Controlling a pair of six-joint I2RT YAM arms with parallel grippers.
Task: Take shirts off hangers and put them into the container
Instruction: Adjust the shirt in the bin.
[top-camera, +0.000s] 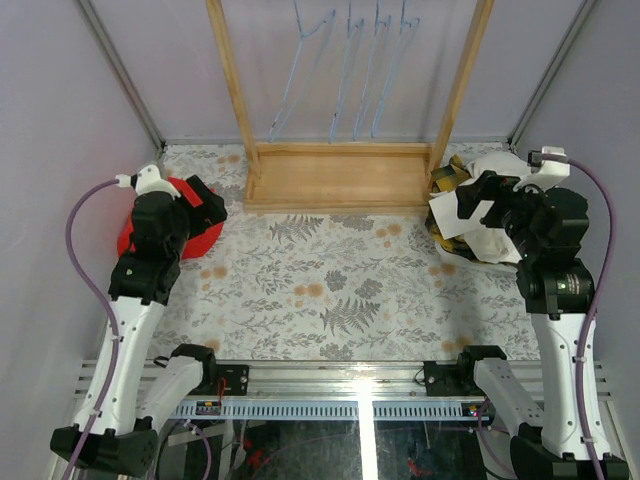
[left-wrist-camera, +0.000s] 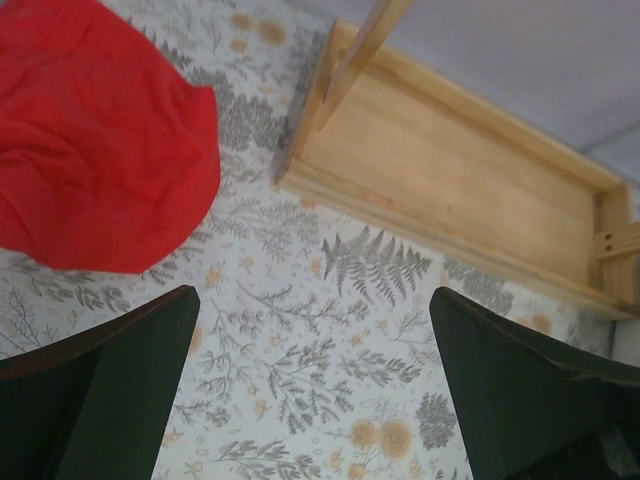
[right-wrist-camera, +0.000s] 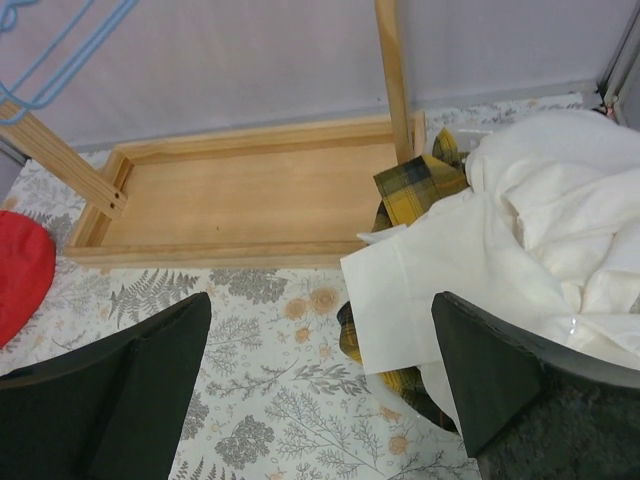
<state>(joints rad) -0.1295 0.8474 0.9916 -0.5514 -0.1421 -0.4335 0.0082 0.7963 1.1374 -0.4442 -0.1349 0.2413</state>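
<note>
At far edge of table, centre: wooden rack (top-camera: 228, 80), two uprights rising from a shallow tray base (top-camera: 340, 178). Four light-blue wire hangers (top-camera: 350, 70) hang off the top, all bare, fanned a bit to the L.

R side of table, just beside the rack's R upright: heap of shirts (top-camera: 470, 215). White shirt (right-wrist-camera: 470, 260) on top, crumpled, one flat panel spilling twd the table centre. Yellow-and-black plaid shirt (right-wrist-camera: 415, 185) underneath, poking out at the rack side and again at the near side. No. of garments in heap: can't tell. Container almost wholly buried; a pale strip at the near-L foot of the heap may be its rim (top-camera: 447, 262), not sure.

R gripper (right-wrist-camera: 320, 390): above the near-L edge of the heap, fingers spread wide, nothing betw. them, floral tablecloth (top-camera: 330, 290) showing in the gap. R finger (right-wrist-camera: 500, 370) overlaps the white fabric in wrist view; touching or above, can't tell.

L gripper (left-wrist-camera: 315, 390): L side of table, also spread wide, nothing held, patterned cloth below it. Red cloth (left-wrist-camera: 90, 140) lies flat just to its L, near the rack's L corner, not touching the base.
</note>
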